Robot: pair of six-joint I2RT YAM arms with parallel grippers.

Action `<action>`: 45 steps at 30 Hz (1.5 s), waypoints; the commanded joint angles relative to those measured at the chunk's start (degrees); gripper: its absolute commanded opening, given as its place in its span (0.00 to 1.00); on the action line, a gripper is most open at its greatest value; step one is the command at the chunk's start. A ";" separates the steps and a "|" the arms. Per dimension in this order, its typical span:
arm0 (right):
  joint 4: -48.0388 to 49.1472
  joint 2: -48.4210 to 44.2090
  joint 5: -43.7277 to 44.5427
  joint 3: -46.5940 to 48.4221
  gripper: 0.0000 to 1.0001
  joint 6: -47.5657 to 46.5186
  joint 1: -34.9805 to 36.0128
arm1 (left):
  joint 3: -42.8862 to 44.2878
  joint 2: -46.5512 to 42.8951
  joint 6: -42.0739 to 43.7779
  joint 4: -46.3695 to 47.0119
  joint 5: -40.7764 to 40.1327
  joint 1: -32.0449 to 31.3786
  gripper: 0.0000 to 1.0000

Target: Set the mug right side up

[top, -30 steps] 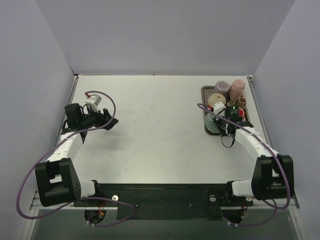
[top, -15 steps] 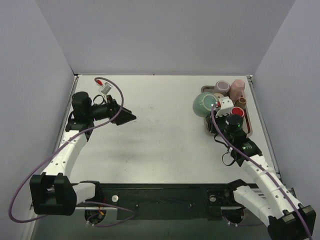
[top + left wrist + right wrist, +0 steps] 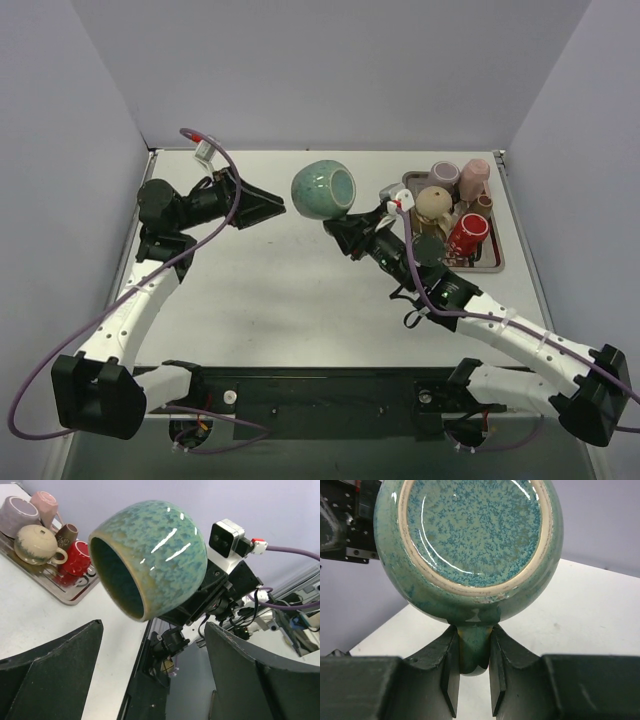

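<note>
A speckled green mug (image 3: 323, 188) hangs in the air above the middle of the table, lying on its side. Its base faces right and its opening faces left, toward my left gripper. My right gripper (image 3: 348, 220) is shut on the mug's handle; in the right wrist view the handle (image 3: 474, 647) sits between both fingers, under the mug's base (image 3: 470, 530). My left gripper (image 3: 270, 208) is open and empty, raised just left of the mug. In the left wrist view the mug (image 3: 150, 555) hangs above the open left gripper (image 3: 152, 630), not touching it.
A metal tray (image 3: 408, 182) at the back right holds several other mugs: purple (image 3: 445, 175), pink (image 3: 474, 176), beige (image 3: 433, 203) and red (image 3: 466, 232). They also show in the left wrist view (image 3: 45, 545). Grey walls enclose the table.
My right arm has lifted the green mug off the tray and carried it left over the table's middle. My left arm has risen and swung right toward the mug.
</note>
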 commanded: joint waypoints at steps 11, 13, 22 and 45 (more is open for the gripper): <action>17.91 11.30 -7.77 9.78 0.00 7.73 3.56 | 2.19 2.89 -13.39 15.06 -2.57 -3.10 0.40; 16.50 11.66 -9.61 9.34 0.00 8.17 2.60 | 2.11 2.80 -11.40 13.06 -2.13 -2.58 0.00; -27.57 2.78 7.13 9.69 0.79 -13.52 -14.68 | 16.43 4.82 58.98 -58.82 -34.34 0.42 0.00; -31.05 28.70 -11.01 8.10 0.62 -32.69 -65.34 | 34.97 42.88 91.98 -80.74 -37.83 6.39 0.24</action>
